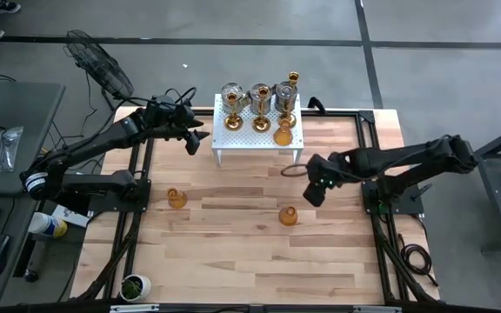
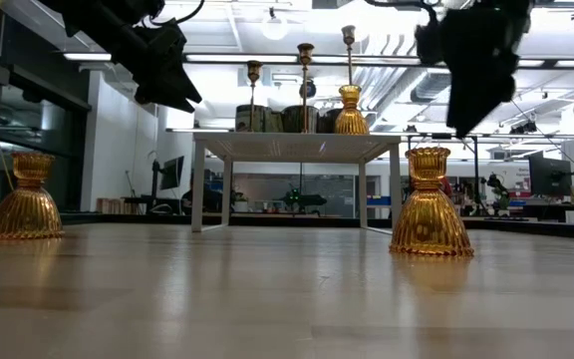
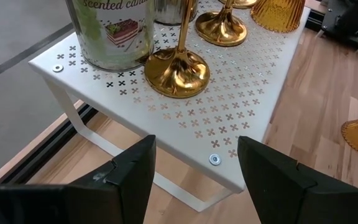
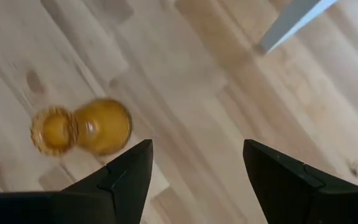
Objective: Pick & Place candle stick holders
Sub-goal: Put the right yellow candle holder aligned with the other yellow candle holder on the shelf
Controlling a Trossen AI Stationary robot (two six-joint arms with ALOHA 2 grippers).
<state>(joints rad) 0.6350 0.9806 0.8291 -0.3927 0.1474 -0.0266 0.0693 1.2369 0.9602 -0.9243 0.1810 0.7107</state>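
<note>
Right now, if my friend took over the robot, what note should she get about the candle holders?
Left tool: open, empty, by the white perforated stand's left edge.
Right tool: open, empty, above the table right of the stand.
On the stand: gold stemmed holders, an amber glass holder, a scented candle jar.
On the table: two amber glass holders, left and centre.
Likely left: lifting those two onto the stand.

We see amber-orange ribbed glass candle holders (image 2: 430,204), shiny gold stemmed holders (image 3: 178,70), a white metal stand (image 3: 241,93) perforated with small cross-shaped cutouts, and pale striped wood tabletop (image 1: 233,252).
</note>
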